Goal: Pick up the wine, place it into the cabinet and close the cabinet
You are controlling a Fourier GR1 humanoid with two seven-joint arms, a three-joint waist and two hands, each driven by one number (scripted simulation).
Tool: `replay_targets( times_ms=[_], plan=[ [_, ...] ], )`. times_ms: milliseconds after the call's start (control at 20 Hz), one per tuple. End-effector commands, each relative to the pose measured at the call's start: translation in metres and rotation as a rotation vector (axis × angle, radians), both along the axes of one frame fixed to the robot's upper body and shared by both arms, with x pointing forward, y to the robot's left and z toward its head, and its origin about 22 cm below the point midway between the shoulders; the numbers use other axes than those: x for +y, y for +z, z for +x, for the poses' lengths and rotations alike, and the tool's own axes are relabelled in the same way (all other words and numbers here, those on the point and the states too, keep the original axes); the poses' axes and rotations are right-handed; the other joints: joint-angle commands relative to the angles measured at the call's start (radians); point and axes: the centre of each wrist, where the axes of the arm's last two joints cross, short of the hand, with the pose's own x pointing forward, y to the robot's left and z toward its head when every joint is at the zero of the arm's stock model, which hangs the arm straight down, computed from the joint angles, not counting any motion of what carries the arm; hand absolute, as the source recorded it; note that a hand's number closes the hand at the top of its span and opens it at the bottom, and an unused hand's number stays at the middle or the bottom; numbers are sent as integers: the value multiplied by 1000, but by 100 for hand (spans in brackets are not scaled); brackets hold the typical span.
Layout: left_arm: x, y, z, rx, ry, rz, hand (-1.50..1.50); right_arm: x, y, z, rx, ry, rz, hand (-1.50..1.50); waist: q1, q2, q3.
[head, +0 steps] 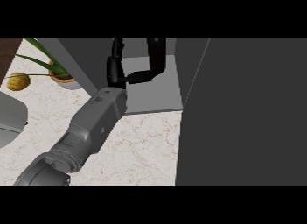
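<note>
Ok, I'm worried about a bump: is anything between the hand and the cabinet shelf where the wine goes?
Nothing visible does. The left hand is already over the cabinet's bare grey shelf, and the door stands open at the right. The wine itself cannot be told apart from the dark hand.

Wine hidden; fingers (157,52) cut off.
</note>
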Motion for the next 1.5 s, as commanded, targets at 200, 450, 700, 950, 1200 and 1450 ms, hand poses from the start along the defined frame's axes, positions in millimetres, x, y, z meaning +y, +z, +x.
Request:
replay_targets(
  times_ms=[200, 450, 700, 950, 1200, 1450],
  plan=[
    [18, -9, -2, -12, -9, -9, -150, -1, 7, -4, -24, 11, 30, -150, 7, 4, -3],
    [11, -15, -7, -43, -86, -24, -150, -3, 5, -7, -7, 11, 24, -150, 16, -2, -3],
    [9, -23, -12, -13, -143, -65, -150, -2, 4, -11, -2, 19, 11, -150, 24, -7, -2],
    [17, -30, -16, -16, -137, -69, -150, -1, 3, -9, 7, 3, 16, -150, 25, -6, -3],
    [17, -40, -22, -52, -163, -164, -150, 1, 3, -7, 5, 27, 8, -150, 24, -12, -3],
    [5, -15, -9, -40, -167, -172, -150, 6, 16, -3, 13, 33, 32, -150, 23, -17, -3]
  ],
)
